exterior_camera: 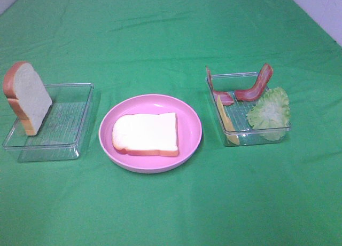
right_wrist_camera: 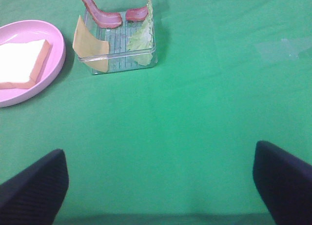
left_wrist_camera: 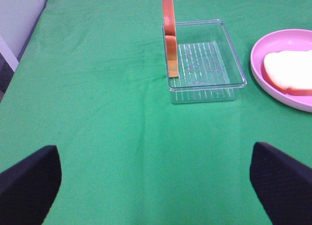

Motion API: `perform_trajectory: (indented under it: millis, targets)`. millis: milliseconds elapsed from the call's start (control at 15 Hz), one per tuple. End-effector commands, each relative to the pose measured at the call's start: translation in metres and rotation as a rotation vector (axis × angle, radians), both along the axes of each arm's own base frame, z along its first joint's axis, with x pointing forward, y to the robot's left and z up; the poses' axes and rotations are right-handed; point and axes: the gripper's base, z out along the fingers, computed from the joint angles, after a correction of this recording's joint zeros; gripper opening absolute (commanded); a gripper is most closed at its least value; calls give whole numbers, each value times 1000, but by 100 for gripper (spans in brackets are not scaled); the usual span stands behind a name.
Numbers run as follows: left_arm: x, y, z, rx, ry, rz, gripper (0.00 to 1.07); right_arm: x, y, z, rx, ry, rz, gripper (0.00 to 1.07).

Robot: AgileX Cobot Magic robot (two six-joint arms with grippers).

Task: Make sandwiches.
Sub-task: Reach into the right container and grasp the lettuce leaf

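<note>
One white bread slice lies flat on the pink plate in the middle. A second bread slice stands on edge against the left clear tray. The right clear tray holds red-brown bacon strips, a yellow cheese square on edge and a green lettuce leaf. My left gripper is open and empty, well short of the left tray. My right gripper is open and empty, well short of the cheese. Neither arm shows in the exterior high view.
Green cloth covers the whole table. A table edge with grey floor shows in the left wrist view. The lettuce hangs over the right tray's rim.
</note>
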Motion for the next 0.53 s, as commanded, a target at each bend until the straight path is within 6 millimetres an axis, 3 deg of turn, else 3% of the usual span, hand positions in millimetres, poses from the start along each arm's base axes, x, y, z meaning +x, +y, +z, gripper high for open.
perform_trajectory:
  millis: [67,533]
  targets:
    - [-2,2,0,-25,-30,19,100,-3,0,0,-8,-25,4,99]
    - [-2,2,0,-38,-31,8,100,-3,0,0,-8,-25,4,99]
